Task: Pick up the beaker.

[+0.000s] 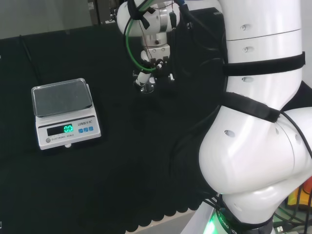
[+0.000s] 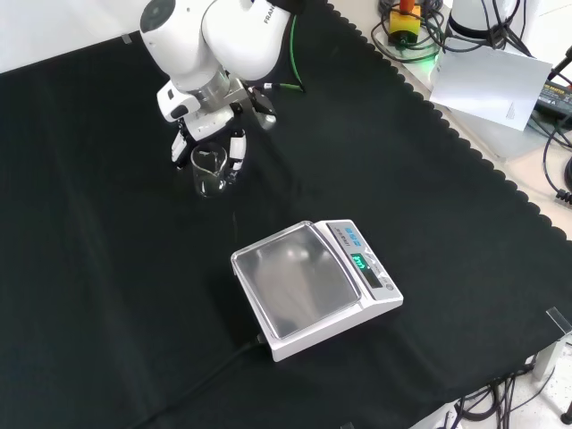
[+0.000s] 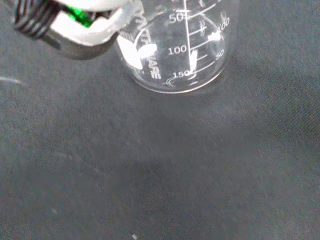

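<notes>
Hand point(image 2: 207, 125) straddled the beaker point(image 2: 208, 171), fingers down either side, not visibly clamped.
Best close evenly on the glass wall, then lift straight, clear of the scale point(image 2: 315, 286).

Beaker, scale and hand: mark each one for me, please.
beaker point(image 2: 208, 172), front view, clear glass wall.
scale point(image 2: 295, 279), front view, weighing pan.
hand point(image 2: 236, 147), front view, a white finger beside the beaker.
</notes>
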Controlling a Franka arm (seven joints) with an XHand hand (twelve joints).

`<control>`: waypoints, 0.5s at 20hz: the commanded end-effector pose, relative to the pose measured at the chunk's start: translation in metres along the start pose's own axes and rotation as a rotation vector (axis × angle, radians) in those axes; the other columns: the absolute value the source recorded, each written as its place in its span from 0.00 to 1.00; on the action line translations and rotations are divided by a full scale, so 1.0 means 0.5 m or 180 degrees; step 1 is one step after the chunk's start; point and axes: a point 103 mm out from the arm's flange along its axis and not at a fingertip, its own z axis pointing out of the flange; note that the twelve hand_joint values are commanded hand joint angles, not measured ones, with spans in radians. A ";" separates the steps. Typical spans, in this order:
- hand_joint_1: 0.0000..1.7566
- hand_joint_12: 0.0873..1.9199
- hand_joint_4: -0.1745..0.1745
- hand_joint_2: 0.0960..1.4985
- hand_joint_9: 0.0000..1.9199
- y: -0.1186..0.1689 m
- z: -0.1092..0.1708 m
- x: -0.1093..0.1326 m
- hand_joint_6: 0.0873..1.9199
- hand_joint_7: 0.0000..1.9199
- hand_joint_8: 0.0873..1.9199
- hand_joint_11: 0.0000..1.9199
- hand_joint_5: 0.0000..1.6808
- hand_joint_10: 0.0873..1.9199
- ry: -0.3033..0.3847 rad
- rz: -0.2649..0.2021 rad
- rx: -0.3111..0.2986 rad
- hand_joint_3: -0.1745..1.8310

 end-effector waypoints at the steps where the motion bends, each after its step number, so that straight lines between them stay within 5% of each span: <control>1: 0.62 0.48 0.34 0.65 0.63 0.007 -0.088 0.055 0.60 0.47 0.73 0.63 0.53 0.50 -0.0120 0.0135 -0.0224 0.25; 10: 0.62 0.47 0.28 0.60 0.64 -0.046 -0.183 0.014 0.60 0.48 0.74 0.64 0.54 0.51 0.0017 -0.0102 -0.0472 0.30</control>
